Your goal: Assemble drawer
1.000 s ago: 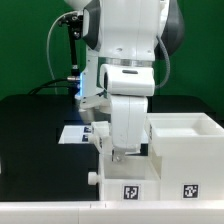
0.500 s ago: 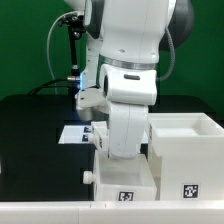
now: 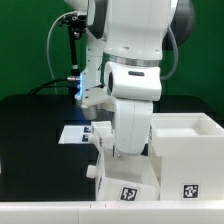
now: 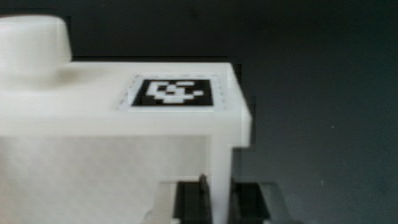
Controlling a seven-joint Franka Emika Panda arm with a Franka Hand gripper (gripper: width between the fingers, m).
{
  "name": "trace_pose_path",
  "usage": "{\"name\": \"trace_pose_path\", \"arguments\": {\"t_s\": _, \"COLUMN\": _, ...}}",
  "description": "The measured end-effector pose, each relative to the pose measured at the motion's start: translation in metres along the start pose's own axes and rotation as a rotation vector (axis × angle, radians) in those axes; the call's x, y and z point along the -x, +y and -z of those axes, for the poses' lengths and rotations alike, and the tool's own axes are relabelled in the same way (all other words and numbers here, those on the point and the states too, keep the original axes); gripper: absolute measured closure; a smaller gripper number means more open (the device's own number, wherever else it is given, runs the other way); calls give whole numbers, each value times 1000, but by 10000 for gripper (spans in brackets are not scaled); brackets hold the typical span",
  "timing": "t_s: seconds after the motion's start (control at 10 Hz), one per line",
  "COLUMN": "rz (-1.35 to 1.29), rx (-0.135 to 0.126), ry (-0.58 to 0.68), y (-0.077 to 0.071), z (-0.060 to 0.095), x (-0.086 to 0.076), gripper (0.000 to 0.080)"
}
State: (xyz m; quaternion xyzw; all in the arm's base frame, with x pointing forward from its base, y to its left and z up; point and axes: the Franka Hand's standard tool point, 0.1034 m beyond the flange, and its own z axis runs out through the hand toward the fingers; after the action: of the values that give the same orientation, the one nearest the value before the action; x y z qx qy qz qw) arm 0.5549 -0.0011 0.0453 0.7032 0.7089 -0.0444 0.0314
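Robotics lab bench. Plain green backdrop [image 3: 25, 40] fills upper left of exterior view; black tabletop [image 3: 30, 120] below it; tagged marker board [image 3: 72, 133] at centre left; white robot arm [image 3: 135, 40] with loose cable [image 3: 50, 55].

White open box is right at the fingers [image 4: 192, 205], with black table off to the exterior view's left. Marker board [image 3: 72, 133] lies flat on the table, behind the fingers and off toward the exterior view's left, near them but apart. Green wall [image 3: 25, 40] stands well behind the fingers. White strip [image 3: 40, 214] runs along the table edge in front of the fingers.
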Motion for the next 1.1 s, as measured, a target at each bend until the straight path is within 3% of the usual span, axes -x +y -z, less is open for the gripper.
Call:
{"name": "trace_pose_path", "arguments": {"t_s": 0.6, "rz": -22, "rx": -9, "ry": 3, "y": -9, "z": -8, "x": 12, "gripper": 761}}
{"name": "trace_pose_path", "arguments": {"t_s": 0.8, "rz": -23, "rx": 12, "ry": 7, "y": -7, "z": -9, "x": 11, "gripper": 761}}
{"name": "trace_pose_path", "arguments": {"t_s": 1.1, "rz": -39, "rx": 6, "ry": 6, "y": -9, "z": -11, "x": 13, "gripper": 761}}
